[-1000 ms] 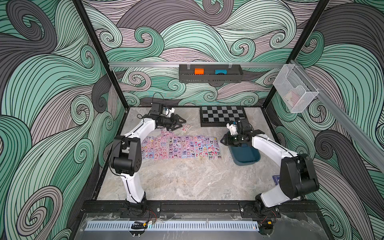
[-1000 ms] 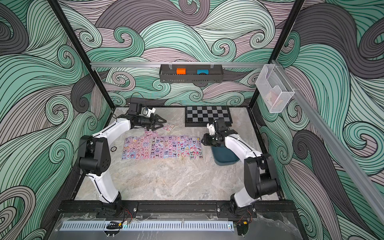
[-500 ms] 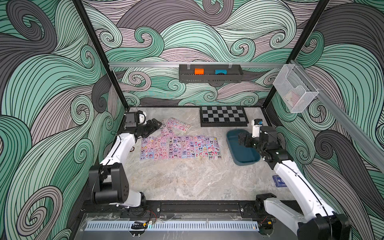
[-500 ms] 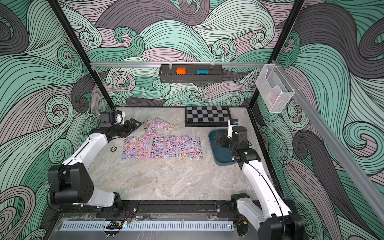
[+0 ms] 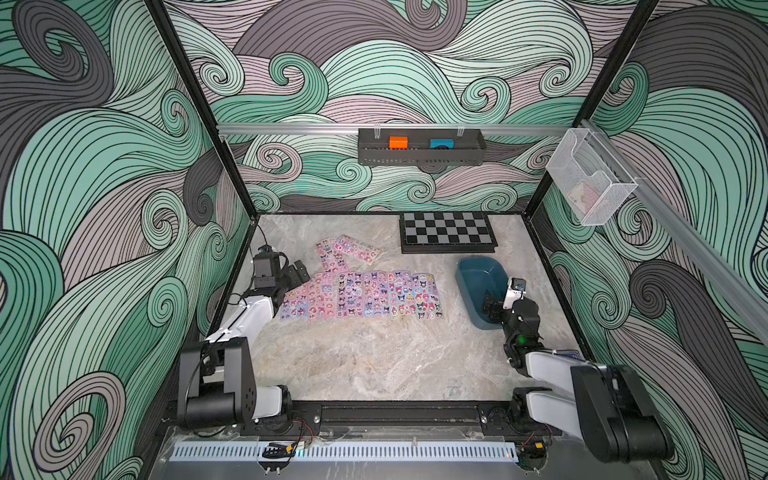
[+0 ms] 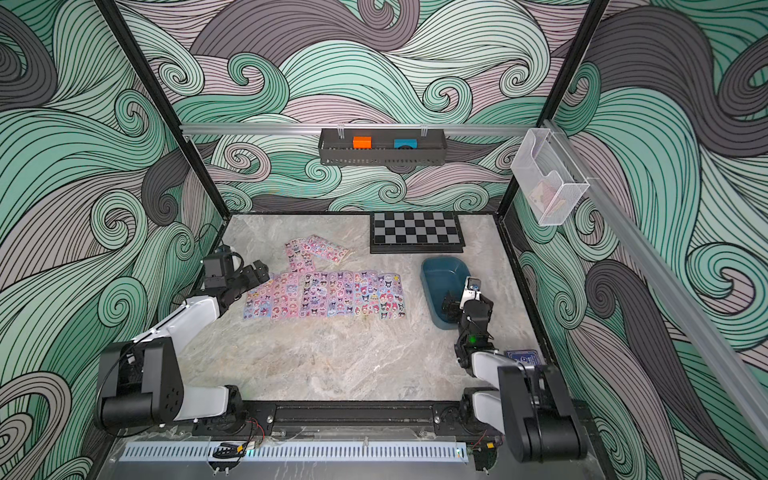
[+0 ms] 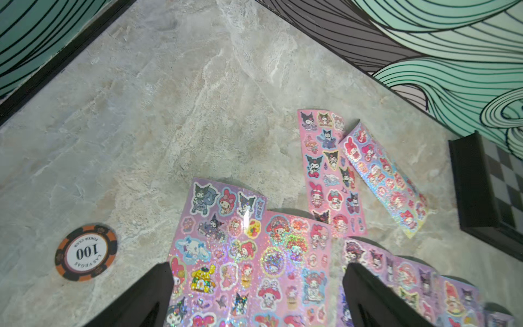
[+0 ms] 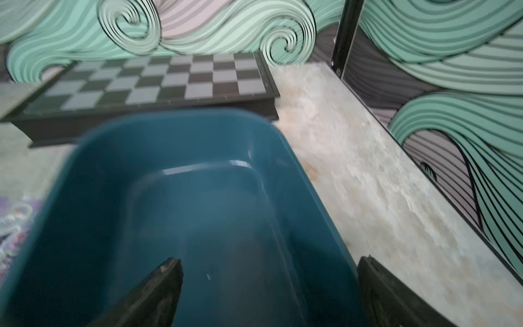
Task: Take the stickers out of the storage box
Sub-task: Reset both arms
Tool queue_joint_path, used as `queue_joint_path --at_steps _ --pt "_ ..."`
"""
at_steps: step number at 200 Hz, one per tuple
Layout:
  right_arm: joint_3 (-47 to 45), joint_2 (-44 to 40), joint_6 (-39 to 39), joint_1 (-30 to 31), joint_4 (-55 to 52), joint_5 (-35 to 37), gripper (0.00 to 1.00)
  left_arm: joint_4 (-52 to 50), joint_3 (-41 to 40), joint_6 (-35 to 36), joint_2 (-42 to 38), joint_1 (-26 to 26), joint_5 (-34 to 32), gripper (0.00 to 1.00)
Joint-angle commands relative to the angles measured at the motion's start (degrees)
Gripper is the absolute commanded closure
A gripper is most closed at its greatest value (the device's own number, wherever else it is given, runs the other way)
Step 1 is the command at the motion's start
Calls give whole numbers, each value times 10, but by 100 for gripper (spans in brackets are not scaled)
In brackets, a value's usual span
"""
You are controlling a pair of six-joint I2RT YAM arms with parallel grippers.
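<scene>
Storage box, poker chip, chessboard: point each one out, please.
storage box (image 5: pixel 478 276): in a top view, bare inner floor at its far end.
poker chip (image 7: pixel 86 252): left wrist view, white centre label.
chessboard (image 5: pixel 446 230): in a top view, middle of its checkered face.

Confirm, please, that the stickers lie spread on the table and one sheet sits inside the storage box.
Not quite: the storage box is empty, as the right wrist view shows. The stickers do lie spread on the table.
</scene>
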Motion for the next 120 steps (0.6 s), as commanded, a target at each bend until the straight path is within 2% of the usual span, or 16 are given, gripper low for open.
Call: queue_joint_path --at_steps 1,16,27,38,48,75,90,105,120 --pt "20 51 -11 -1 142 -19 1 133 -33 75 1 4 -4 1" --pt "21 117 -15 -2 209 -23 1 174 -54 91 9 5 -6 1" --pt "14 154 -28 -6 267 -64 1 196 -64 86 17 6 -4 2" --pt "15 180 -31 -7 284 -78 1 223 -70 92 30 4 28 2" --pt "11 205 -33 -8 328 -82 1 205 -58 102 34 4 57 1" --pt "29 178 -28 -11 257 -85 1 184 -41 118 57 3 106 1" --pt "37 179 -30 -11 246 -88 1 244 -78 152 28 2 145 1" --pt "36 173 -26 -11 235 -80 1 338 -137 158 -4 -3 110 1" --pt "34 181 -28 -11 253 -80 1 338 -145 142 -1 -4 75 2"
